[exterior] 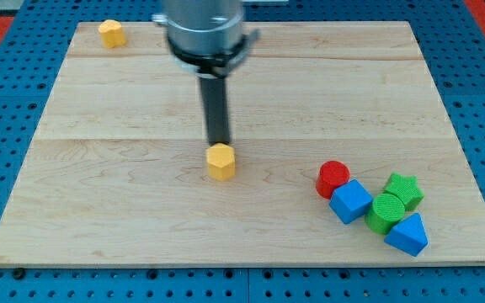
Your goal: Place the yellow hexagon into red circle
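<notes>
A yellow hexagon (221, 161) lies near the middle of the wooden board (125, 194). My tip (219, 144) stands right behind it, at its top edge, seemingly touching it. A red circle block (333, 177) lies to the view's right, at the left end of a cluster of blocks. A second yellow block (111, 34) sits at the board's top left corner.
Next to the red circle lie a blue cube (350, 201), a green star (404, 190), a green round block (386, 211) and a blue triangular block (407, 234), packed close together. The board rests on a blue pegboard (7, 101).
</notes>
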`<state>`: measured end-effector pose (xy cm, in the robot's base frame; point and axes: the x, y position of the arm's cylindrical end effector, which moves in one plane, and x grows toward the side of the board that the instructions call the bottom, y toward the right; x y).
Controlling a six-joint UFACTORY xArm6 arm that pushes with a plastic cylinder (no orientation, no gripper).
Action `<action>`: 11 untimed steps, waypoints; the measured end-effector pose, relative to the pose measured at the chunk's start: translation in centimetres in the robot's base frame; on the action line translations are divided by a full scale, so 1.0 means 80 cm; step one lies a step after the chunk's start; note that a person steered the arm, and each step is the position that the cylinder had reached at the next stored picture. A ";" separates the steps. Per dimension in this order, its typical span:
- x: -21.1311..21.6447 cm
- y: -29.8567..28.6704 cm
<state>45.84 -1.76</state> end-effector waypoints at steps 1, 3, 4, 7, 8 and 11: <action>0.016 -0.042; 0.074 -0.063; 0.086 0.010; 0.008 0.032; 0.041 0.057; 0.099 0.025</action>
